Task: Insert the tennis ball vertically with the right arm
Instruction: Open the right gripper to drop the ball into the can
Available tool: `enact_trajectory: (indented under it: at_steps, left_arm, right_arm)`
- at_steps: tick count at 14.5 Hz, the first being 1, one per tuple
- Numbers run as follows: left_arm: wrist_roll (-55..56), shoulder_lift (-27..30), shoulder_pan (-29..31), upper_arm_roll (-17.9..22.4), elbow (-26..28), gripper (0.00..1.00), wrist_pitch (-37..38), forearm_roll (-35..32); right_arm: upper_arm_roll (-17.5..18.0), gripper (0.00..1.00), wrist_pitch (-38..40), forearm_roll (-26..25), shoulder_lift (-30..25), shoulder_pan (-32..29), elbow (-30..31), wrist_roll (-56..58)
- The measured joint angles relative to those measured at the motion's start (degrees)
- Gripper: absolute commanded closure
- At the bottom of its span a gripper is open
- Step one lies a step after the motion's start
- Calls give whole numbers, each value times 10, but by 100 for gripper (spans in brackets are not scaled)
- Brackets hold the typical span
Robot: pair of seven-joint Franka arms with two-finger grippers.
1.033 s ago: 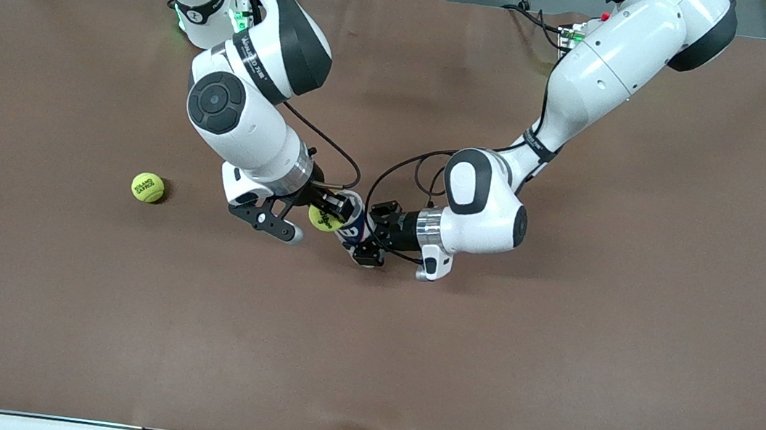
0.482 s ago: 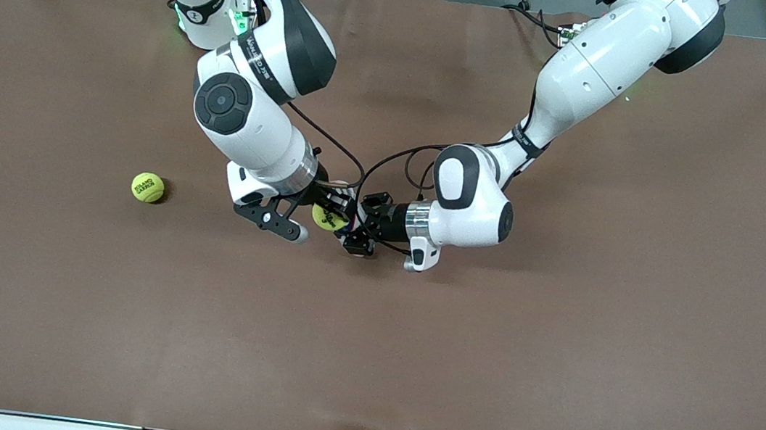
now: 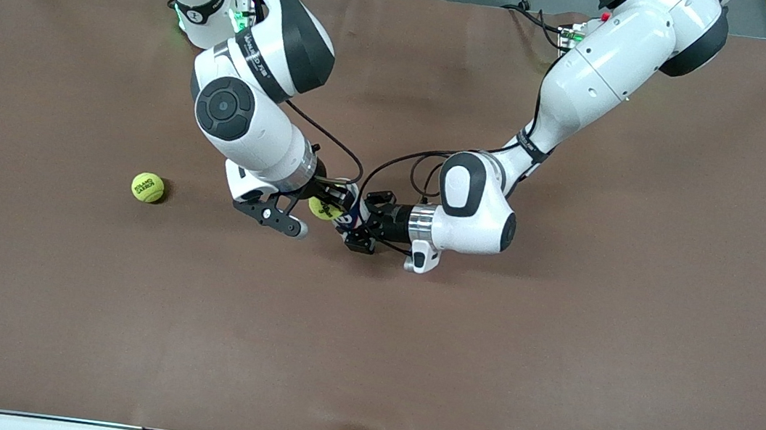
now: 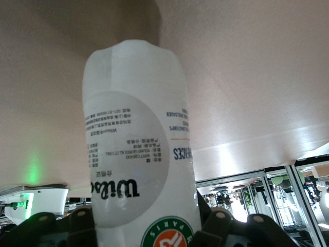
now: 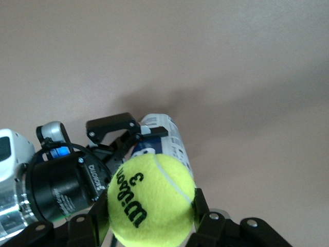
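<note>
While the left gripper [image 3: 351, 224] pinches a ball can [image 4: 139, 154] mid-table, the right gripper [image 3: 327, 204] clamps a tennis ball [image 5: 151, 198] at its mouth. A second ball [image 3: 147, 187] lies toward the right arm's end.

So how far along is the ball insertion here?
Done: right gripper holds a yellow-green tennis ball; left gripper holds the white plastic ball can. In hand: ball meets can mid-table. Left: inserting it. A second tennis ball lies untouched.

Brown table [image 3: 556, 353] – one tennis ball [image 3: 147, 187] lying on it
</note>
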State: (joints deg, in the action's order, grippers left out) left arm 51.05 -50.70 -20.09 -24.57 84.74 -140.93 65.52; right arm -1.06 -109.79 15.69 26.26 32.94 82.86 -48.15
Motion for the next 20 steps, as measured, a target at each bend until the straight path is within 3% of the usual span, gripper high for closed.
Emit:
enact_trajectory:
  at_steps: [6, 20]
  left_arm:
    - [11, -2, 14, 0, -1, 34, 7, 8]
    - [25, -2, 8, -2, -4, 34, 7, 22]
  right_arm:
    - [3, 57, 16, 0, -3, 8, 0, 0]
    - [-3, 52, 5, 0, -1, 24, 0, -3]
